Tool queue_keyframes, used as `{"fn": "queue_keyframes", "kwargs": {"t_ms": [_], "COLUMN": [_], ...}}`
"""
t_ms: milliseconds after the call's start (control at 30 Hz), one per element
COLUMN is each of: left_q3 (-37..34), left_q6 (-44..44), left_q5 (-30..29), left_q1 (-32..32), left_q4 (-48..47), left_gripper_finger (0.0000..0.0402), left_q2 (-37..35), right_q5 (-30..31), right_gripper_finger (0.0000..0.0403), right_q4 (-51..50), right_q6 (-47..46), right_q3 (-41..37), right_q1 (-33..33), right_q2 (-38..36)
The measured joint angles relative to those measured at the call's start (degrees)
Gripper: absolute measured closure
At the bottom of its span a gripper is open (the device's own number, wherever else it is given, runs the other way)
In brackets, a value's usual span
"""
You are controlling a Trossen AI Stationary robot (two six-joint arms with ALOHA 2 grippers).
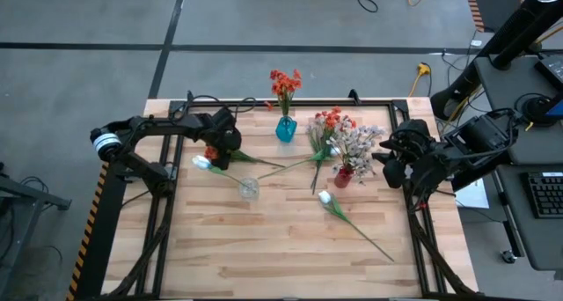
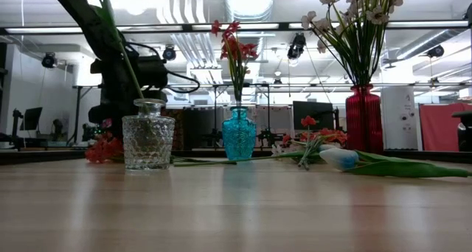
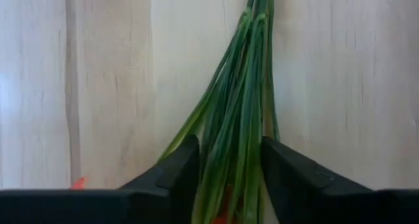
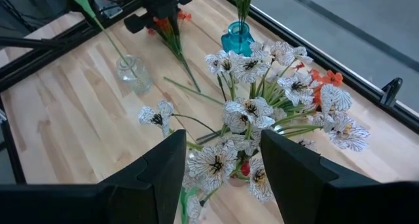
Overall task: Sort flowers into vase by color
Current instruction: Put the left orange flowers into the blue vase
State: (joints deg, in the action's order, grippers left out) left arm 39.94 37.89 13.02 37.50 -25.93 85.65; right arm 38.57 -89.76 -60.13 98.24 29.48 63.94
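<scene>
An orange-red spray (image 1: 230,156) lies on the table left of centre, with my left gripper (image 1: 222,144) closing on it near its blossoms (image 2: 103,147). A white tulip (image 1: 204,163) stands in the clear glass vase (image 1: 249,189). The blue vase (image 1: 286,129) holds orange-red flowers (image 1: 284,83). The red vase (image 1: 343,176) holds the pink-white bunch (image 1: 354,143). My right gripper (image 1: 389,160) hangs open beside that bunch (image 4: 249,112), touching nothing. Another orange-red spray (image 1: 325,123) and a second white tulip (image 1: 326,198) lie flat on the table. My left gripper (image 3: 229,145) is closing on the spray's bundle of green stems and leaves (image 3: 232,129) between its two fingers (image 3: 180,175), just behind the blossoms. It comes from above, pointing down, with the fingers across the stems. The spray lies on the table, its stem end (image 1: 280,166) pointing right.
The three vases stand close together mid-table, with loose stems crossing between them. A black frame rail (image 1: 264,103) runs around the table's edges. Bare wood (image 1: 264,248) fills the near half, apart from the lying tulip's stem (image 1: 374,246).
</scene>
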Motion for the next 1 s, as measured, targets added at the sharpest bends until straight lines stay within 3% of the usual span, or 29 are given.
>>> {"fn": "queue_keyframes", "kwargs": {"t_ms": [400, 600, 900, 1000], "left_q3": [0.0, 0.8, 6.1, 8.1], "left_q6": [-0.1, 0.7, 3.2, 3.8], "left_q5": [0.0, -1.4, -11.9, -12.5], "left_q1": [0.0, 0.0, 0.0, 0.0], "left_q4": [-0.2, -2.3, -12.5, -14.3], "left_gripper_finger": [0.0393, 0.0398, 0.0401, 0.0401], "left_q2": [0.0, -0.1, -4.2, -7.4], "right_q5": [-1.5, -1.6, -1.0, -1.0], "right_gripper_finger": [0.0213, 0.0213, 0.0213, 0.0213], "right_q4": [0.0, 0.0, 0.5, 1.4], "right_q6": [0.9, 1.7, 4.6, 5.9], "right_q3": [0.0, 0.5, 1.0, 1.0], "right_q1": [0.0, 0.0, 0.0, 0.0], "right_q2": [0.0, 0.0, 0.0, 0.1]}}
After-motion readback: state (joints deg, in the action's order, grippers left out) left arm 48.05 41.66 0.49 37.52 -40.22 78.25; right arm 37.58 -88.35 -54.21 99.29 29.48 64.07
